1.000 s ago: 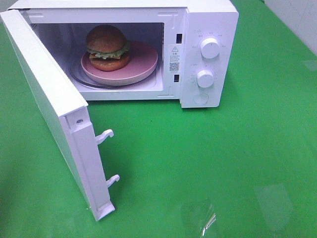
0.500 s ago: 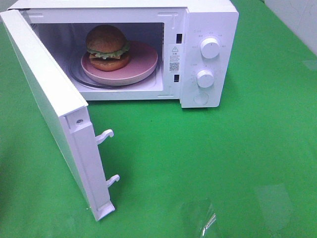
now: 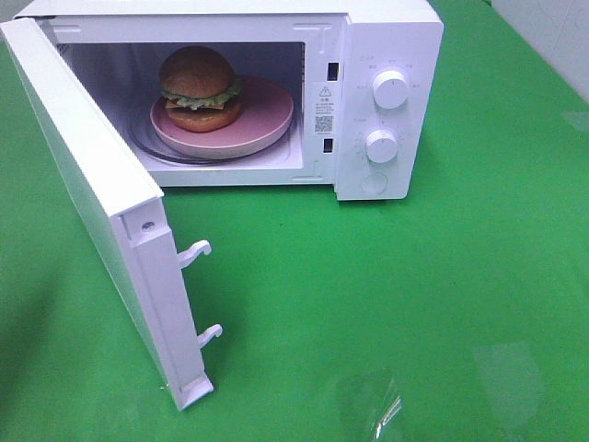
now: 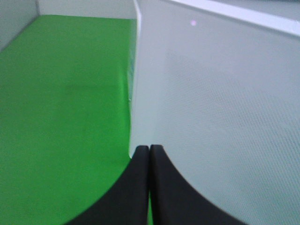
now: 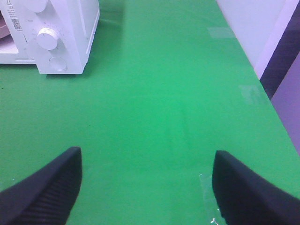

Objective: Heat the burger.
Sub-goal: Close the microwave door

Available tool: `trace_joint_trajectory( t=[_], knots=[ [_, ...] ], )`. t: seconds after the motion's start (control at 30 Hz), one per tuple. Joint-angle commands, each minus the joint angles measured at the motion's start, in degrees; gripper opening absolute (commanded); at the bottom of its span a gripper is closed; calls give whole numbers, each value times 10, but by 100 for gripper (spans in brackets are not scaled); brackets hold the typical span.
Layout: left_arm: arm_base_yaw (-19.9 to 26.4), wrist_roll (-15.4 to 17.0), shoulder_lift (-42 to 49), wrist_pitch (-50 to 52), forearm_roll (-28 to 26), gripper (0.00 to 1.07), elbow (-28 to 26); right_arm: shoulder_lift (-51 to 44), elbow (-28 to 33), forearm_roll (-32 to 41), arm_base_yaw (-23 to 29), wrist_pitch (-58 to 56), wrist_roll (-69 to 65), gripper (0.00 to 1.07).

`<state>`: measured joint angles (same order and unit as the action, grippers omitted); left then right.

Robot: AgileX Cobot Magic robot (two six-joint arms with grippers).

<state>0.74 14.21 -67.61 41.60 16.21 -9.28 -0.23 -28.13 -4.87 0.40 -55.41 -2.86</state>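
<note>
Zero change in the last sec: round golden-bun burger (image 3: 198, 87) sits on pink round plate (image 3: 269, 115) inside white microwave (image 3: 396, 37), its white door (image 3: 87, 175) wide open, so heating not begun. Jaws of left gripper (image 4: 149, 157) shut by door's outer face, contact unclear. Jaws of right gripper (image 5: 145, 183) apart, empty, over green desk (image 3: 423, 295).

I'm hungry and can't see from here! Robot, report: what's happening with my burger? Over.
Left gripper shut, beside the door's outer side; right gripper open, empty, over the table. Burger on the plate inside the microwave. Door wide open.
</note>
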Motion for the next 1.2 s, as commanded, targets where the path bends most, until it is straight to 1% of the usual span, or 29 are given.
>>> trace_joint_trajectory(
  t=[0.03,0.07,0.1,0.13,0.2,0.33,0.37,0.4,0.43,0.47,0.5,0.53,0.57,0.6,0.63,0.67,0.7,0.73,0.77,0.8,0.83,0.87,0.9,0.93,0.97,1.0,1.03,1.17,1.2],
  knots=[
    [1,29,-64,62,77,0,0,-15,1,-1,-2,5,3,73],
    [1,30,-91,73,86,0,0,-15,1,-1,-2,5,3,73],
    [1,30,-91,73,86,0,0,-15,1,-1,-2,5,3,73],
    [1,30,-111,74,105,0,-2,-15,1,-1,-2,5,3,73],
    [1,30,-120,80,115,0,-3,-15,1,-1,-2,5,3,73],
    [1,30,-147,103,120,0,-4,-15,1,-1,-2,5,3,73],
    [-3,38,-159,124,123,0,-5,-15,1,-1,-2,5,3,73],
    [-3,38,-159,124,123,0,-5,-15,1,-1,-2,5,3,73],
    [-21,38,-164,122,121,0,-14,-15,1,-1,-2,5,3,73],
    [-21,38,-164,122,121,0,-14,-15,1,-1,-2,5,3,73],
    [-44,38,-170,110,115,0,-24,-15,1,-1,-2,5,3,73],
    [-44,38,-170,110,115,0,-24,-15,1,-1,-2,5,3,73],
    [-65,32,-175,100,103,0,-31,-15,1,-1,-2,5,3,73],
    [-65,32,-175,100,103,0,-31,-15,1,-1,-2,5,3,73],
    [-88,17,-180,101,78,0,-34,-15,1,-1,-2,5,3,73],
    [-88,17,-180,101,78,0,-34,-15,1,-1,-2,5,3,73],
    [-110,-1,-185,104,48,0,-37,-15,1,-1,-2,5,3,73],
    [-110,-1,-185,104,48,0,-37,-15,1,-1,-2,5,3,73],
    [-130,-11,-191,105,19,0,-37,-15,1,-1,-2,5,3,73],
    [-140,-13,-193,105,7,0,-37,-15,1,-1,-2,5,3,73],
    [-140,-13,-193,105,7,0,-37,-15,1,-1,-2,5,3,73],
    [-156,-19,-199,105,-7,0,-38,-15,1,-1,-2,5,3,73],
    [-156,-19,-199,105,-7,0,-38,-15,1,-1,-2,5,3,73],
    [-172,-22,-209,104,-10,0,-42,-15,1,-1,-2,5,3,73],
    [-172,-22,-209,104,-10,0,-42,-15,1,-1,-2,5,3,73],
    [-189,-22,-218,104,-10,0,-49,-15,1,-1,-2,5,3,73],
    [-189,-22,-218,104,-10,0,-49,-15,1,-1,-2,5,3,73],
    [-212,-22,-235,100,-14,0,-68,-15,1,-1,-2,5,3,73],
    [-226,-22,-243,100,-22,0,-77,-15,1,-1,-2,5,3,73]
  ],
)
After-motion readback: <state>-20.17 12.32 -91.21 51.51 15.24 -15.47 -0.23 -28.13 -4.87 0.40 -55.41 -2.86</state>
